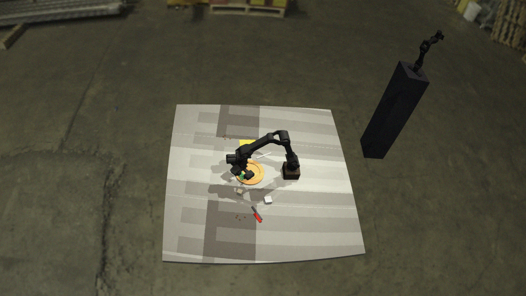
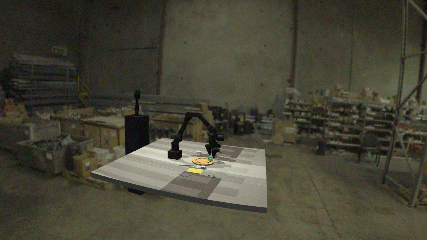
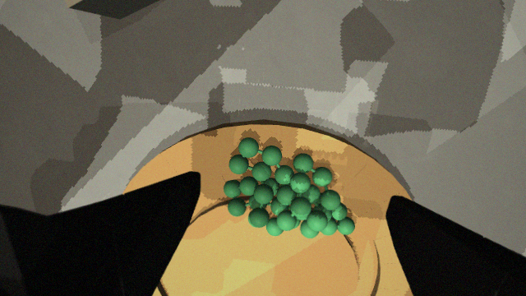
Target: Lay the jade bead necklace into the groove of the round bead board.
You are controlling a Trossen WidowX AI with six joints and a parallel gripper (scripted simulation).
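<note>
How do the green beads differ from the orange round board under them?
The beads are green, small balls bunched in a heap; the board is orange, one flat wide disc with a thin circular groove. The beads sit near the board's edge, between the open pincer fingers. Both rest untouched.

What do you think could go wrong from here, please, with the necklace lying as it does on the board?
The jade bead necklace lies bunched in a heap near the rim of the round bead board, not along the groove. The open gripper straddles it; closing might catch only some beads, or nudge the heap off the edge.
</note>
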